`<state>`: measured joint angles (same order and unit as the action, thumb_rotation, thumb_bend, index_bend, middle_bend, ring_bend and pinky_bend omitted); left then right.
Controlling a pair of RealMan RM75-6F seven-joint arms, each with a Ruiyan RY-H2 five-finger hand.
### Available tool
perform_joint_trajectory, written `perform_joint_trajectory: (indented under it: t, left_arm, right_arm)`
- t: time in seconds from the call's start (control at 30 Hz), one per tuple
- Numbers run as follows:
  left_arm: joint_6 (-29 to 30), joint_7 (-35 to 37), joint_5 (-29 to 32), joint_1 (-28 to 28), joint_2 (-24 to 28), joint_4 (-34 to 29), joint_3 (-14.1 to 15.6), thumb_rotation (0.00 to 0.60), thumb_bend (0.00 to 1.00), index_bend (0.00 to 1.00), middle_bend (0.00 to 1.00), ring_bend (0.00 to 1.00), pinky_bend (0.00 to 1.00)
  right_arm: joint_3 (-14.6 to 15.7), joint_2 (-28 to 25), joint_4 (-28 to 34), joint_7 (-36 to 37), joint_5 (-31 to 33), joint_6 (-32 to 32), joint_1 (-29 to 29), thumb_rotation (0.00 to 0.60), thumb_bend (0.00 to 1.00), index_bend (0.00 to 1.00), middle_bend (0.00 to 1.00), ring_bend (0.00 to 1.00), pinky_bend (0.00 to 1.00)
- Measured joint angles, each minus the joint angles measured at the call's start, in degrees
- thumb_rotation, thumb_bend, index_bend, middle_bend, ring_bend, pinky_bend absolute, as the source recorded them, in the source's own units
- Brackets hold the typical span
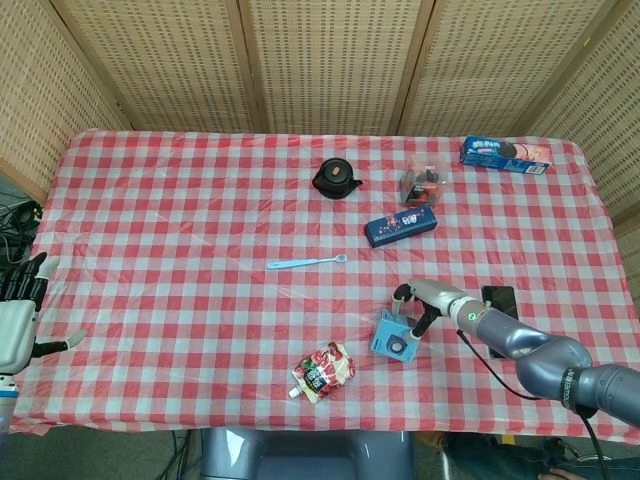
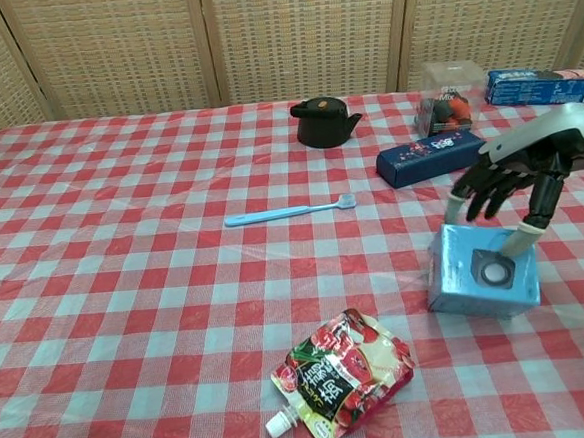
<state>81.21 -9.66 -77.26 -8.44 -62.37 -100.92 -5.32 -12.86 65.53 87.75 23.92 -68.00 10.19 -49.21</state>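
A light blue box (image 1: 393, 342) (image 2: 482, 282) printed with a speaker lies on the red checked tablecloth (image 1: 200, 210), its speaker face turned up. My right hand (image 1: 424, 301) (image 2: 518, 175) is over its far side, with the thumb (image 2: 519, 242) on the top face and a fingertip (image 2: 455, 209) at the far left corner, no longer pinching it. My left hand (image 1: 17, 318) hangs off the table's left edge, fingers spread, holding nothing; the chest view does not show it.
A red drink pouch (image 1: 322, 371) (image 2: 343, 376) lies left of the box. A black phone (image 1: 500, 298) lies beside my right hand. Further back are a blue toothbrush (image 1: 306, 263), a dark blue box (image 1: 401, 227), a black teapot (image 1: 335, 178), a clear snack tub (image 1: 422, 186) and a blue cookie pack (image 1: 505, 154).
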Motion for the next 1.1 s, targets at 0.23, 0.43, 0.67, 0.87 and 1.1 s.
perform_joint_trajectory:
  t: [0.23, 0.43, 0.67, 0.87, 1.1]
  left_arm:
    - [0.38, 0.33, -0.74, 0.16, 0.21, -0.48, 0.23, 0.600, 0.00, 0.00, 0.00, 0.00, 0.00]
    - [1.33, 1.26, -1.83, 0.64, 0.66, -0.76, 0.51, 0.600, 0.00, 0.00, 0.00, 0.00, 0.00]
    - [2.32, 3.17, -3.92, 1.45, 1.57, -1.12, 1.36, 0.600, 0.00, 0.00, 0.00, 0.00, 0.00]
    - [3.54, 4.17, -6.66, 2.22, 2.02, -1.32, 2.46, 0.600, 0.00, 0.00, 0.00, 0.00, 0.00]
    - [4.82, 5.99, -9.05, 3.18, 2.09, -0.65, 3.59, 0.600, 0.00, 0.00, 0.00, 0.00, 0.00]
  right_arm:
    - [0.84, 0.90, -1.12, -4.32, -0.75, 10.82, 2.22, 0.600, 0.11, 0.06, 0.00, 0.00, 0.00]
    - [0.89, -1.68, 2.49, -6.16, -0.90, 17.30, 4.80, 0.600, 0.01, 0.05, 0.00, 0.00, 0.00]
    - [1.52, -3.65, 5.51, -9.50, -6.71, 33.53, 10.85, 0.600, 0.00, 0.04, 0.00, 0.00, 0.00]
    - [3.71, -2.12, 4.36, -12.89, -15.69, 53.74, 18.55, 0.600, 0.00, 0.00, 0.00, 0.00, 0.00]
    - [9.64, 1.77, -1.23, -17.27, -25.53, 72.91, 30.96, 0.600, 0.00, 0.00, 0.00, 0.00, 0.00]
